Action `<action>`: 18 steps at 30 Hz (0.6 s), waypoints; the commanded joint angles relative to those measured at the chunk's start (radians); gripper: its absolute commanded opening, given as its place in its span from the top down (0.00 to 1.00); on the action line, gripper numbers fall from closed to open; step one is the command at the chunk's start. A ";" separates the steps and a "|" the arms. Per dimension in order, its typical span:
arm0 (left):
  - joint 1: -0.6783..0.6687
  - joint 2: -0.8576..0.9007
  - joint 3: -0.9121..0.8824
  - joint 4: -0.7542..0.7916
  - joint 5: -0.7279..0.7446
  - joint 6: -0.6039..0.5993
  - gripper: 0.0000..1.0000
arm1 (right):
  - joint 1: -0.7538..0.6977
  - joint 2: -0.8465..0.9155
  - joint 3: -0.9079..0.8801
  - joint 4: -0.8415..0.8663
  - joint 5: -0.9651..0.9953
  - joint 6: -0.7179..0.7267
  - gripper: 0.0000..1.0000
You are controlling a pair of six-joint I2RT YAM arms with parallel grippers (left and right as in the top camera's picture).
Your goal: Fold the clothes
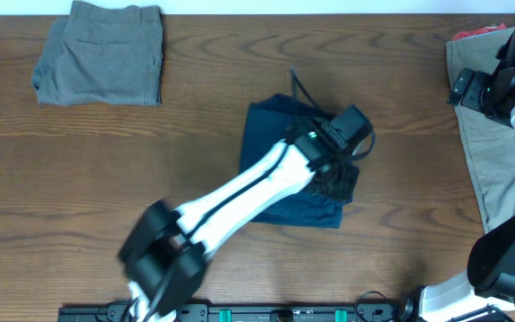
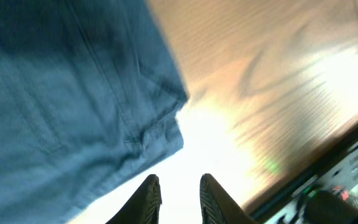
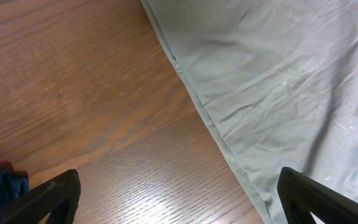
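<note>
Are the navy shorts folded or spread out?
Folded: the navy shorts lie as a compact rectangle, with layered edges at one corner.

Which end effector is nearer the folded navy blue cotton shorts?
Left. The left end effector is above the right edge of the navy blue cotton shorts; the right end effector is away, by the khaki-beige cloth.

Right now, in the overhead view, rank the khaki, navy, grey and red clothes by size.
1. khaki, even partly hidden
2. navy and grey: too alike; the left arm covers part of navy
3. red, just a sliver
</note>
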 commanded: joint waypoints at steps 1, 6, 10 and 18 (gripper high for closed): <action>0.020 -0.042 0.014 0.041 -0.151 -0.007 0.76 | -0.005 0.005 0.010 0.000 0.010 -0.011 0.01; 0.059 -0.013 0.013 0.136 -0.160 -0.006 0.76 | -0.005 0.005 0.010 0.000 0.010 -0.011 0.01; 0.098 0.063 0.013 0.232 -0.172 0.002 0.76 | -0.005 0.005 0.010 0.000 0.009 -0.011 0.01; 0.135 0.258 0.013 0.450 -0.158 0.015 0.76 | -0.005 0.005 0.010 0.000 0.010 -0.011 0.01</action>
